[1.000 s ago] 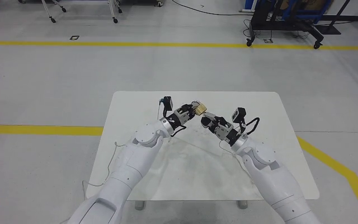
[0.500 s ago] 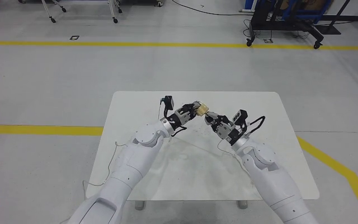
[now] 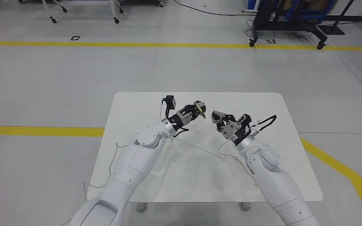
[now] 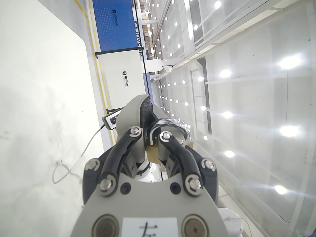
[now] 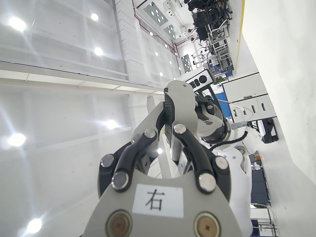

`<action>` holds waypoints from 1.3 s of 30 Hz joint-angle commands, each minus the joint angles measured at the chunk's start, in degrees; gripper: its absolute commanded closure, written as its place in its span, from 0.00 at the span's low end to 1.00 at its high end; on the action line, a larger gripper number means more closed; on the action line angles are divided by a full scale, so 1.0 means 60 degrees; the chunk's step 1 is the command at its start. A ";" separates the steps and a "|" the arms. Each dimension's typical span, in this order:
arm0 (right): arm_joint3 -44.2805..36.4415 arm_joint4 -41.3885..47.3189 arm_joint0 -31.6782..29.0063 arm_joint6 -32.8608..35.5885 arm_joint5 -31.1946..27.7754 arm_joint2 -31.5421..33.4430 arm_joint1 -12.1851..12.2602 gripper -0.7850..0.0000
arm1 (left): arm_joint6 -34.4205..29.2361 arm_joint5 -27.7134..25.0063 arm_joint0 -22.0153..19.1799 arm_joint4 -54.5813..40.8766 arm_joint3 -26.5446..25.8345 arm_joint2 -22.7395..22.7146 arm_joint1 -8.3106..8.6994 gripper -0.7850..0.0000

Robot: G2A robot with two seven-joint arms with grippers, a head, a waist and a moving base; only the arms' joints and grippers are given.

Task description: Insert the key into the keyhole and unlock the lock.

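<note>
While the left gripper (image 4: 159, 124) clamps a brass, silver-shackled padlock (image 4: 152, 151) (likely presenting its keyhole), the right gripper (image 3: 216, 117) hangs near, fingers pressed together.

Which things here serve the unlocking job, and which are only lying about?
For the job: lock, held in left gripper; right gripper, shut, apart from it.
Lying about: white cable on the table; black cart on the floor behind.

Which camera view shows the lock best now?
The left wrist view: the lock, held in the left gripper, is close, with its shiny shackle and brass body plain. The top view shows it as a tiny shape at that gripper's tip.
</note>
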 commanded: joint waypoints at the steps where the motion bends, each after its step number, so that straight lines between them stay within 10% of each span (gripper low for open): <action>1: -0.0021 -0.0064 -0.0013 -0.0010 -0.0024 0.0039 -0.0002 1.00 | 0.0031 -0.0008 0.0004 0.0017 -0.0003 -0.0004 -0.0002 1.00; 5: -0.0102 -0.1289 0.0043 0.0217 -0.0390 0.0101 0.0058 1.00 | 0.0101 -0.0018 0.0004 0.0121 -0.0005 -0.0007 0.0001 1.00; 8: -0.0142 -0.2531 0.0058 0.0575 -0.0998 0.0146 0.0124 0.65 | 0.0269 0.0072 -0.0012 0.0389 0.0015 0.0018 0.0012 1.00; 39: -0.0423 -0.4674 -0.0117 0.2092 -0.1563 0.0305 0.0280 0.89 | 0.0413 0.0217 0.0048 0.1355 -0.0203 0.0162 0.0051 1.00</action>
